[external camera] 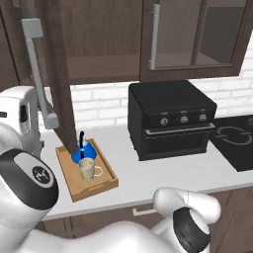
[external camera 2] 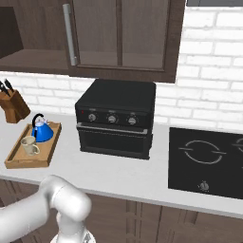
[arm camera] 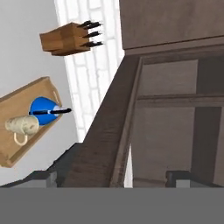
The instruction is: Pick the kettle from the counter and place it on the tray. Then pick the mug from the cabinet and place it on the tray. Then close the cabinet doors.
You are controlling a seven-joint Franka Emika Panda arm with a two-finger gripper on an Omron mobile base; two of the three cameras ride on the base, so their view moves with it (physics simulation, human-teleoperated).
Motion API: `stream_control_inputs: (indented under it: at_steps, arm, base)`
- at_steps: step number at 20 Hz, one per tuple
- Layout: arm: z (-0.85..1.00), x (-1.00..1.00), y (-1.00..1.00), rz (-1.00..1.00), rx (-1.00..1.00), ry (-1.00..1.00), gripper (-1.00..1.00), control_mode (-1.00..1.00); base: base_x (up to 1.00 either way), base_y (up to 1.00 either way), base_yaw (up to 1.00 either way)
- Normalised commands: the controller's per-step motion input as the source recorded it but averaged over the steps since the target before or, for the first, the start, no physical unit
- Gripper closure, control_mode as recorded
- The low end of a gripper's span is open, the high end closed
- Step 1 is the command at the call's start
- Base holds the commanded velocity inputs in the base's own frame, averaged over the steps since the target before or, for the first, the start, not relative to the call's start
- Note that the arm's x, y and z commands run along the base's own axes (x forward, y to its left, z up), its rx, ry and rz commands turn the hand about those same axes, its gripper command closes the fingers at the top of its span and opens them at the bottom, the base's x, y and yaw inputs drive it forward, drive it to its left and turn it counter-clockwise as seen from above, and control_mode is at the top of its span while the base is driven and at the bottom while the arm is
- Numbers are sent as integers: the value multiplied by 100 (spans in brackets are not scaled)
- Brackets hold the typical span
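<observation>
The light wooden tray (external camera: 110, 181) (external camera 2: 13, 160) (arm camera: 12, 106) lies on the grey-white counter (external camera: 163, 173). On it stand the blue kettle (external camera: 75, 155) (external camera 2: 42, 131) (arm camera: 42, 106) and, beside it, the beige mug (external camera: 88, 169) (external camera 2: 29, 145) (arm camera: 21, 124). The cabinet's left door (external camera: 59, 74) hangs swung out over the tray, silver handle (external camera: 34, 69) facing me. My gripper (arm camera: 111, 179) is open, its fingertips (arm camera: 43, 178) standing on either side of that door's edge (arm camera: 107, 140). The right door (external camera: 197, 34) (external camera 2: 118, 33) is shut. The shelf (external camera 2: 28, 59) shows behind the open side.
A black countertop oven (external camera: 170, 118) (external camera 2: 116, 118) stands right of the tray, and a black cooktop (external camera: 234, 141) (external camera 2: 206, 159) lies beyond it. A wooden knife block (external camera 2: 12, 104) (arm camera: 65, 38) sits against the brick wall left of the tray.
</observation>
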Motion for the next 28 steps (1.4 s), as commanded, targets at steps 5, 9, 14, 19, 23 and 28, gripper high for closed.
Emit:
stream_control_inputs:
  at_steps: [5, 9, 14, 19, 23, 28]
  arm:
    - [4, 38, -83, -9, 4, 0, -100, -100]
    - [0, 51, -81, -3, 4, 0, -100, -100]
    - [0, 59, -81, 0, 5, 0, -100, -100]
    - [0, 71, -74, 0, 5, 2, -100, -100]
    - [0, 86, -66, 0, 6, 7, -100, -100]
    - [0, 98, -51, 0, 4, 11, -100, -100]
  base:
    - [0, 0, 0]
    - [0, 0, 0]
    - [0, 0, 0]
    - [0, 0, 0]
    - [0, 0, 0]
    - [0, 0, 0]
